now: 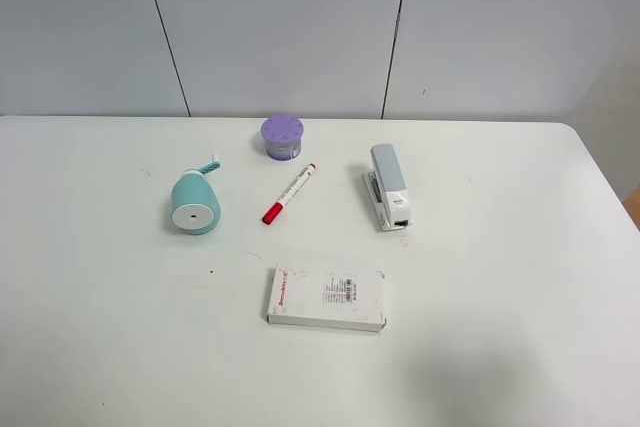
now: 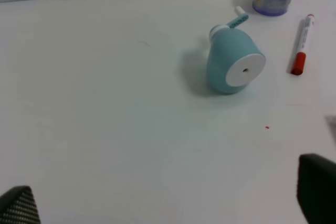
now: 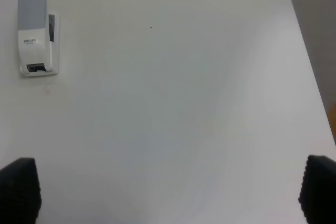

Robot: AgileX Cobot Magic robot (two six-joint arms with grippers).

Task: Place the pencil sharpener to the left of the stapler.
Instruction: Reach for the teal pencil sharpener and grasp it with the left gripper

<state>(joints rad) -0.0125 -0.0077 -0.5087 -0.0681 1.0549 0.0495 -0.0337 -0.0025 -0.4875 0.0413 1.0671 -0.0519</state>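
The teal pencil sharpener (image 1: 195,203) lies on its side at the table's left, white face toward the front, crank pointing back; the left wrist view also shows the pencil sharpener (image 2: 232,60). The light grey stapler (image 1: 388,186) lies right of centre, and the right wrist view shows the stapler (image 3: 35,28) too. My left gripper (image 2: 167,198) is open and empty, well short of the sharpener. My right gripper (image 3: 169,190) is open and empty, far from the stapler. Neither arm appears in the exterior high view.
A purple round container (image 1: 282,137) stands at the back between the two objects. A red-capped marker (image 1: 289,193) lies diagonally between sharpener and stapler. A flat white printed box (image 1: 327,298) lies in front. The table's right edge (image 3: 310,72) is near.
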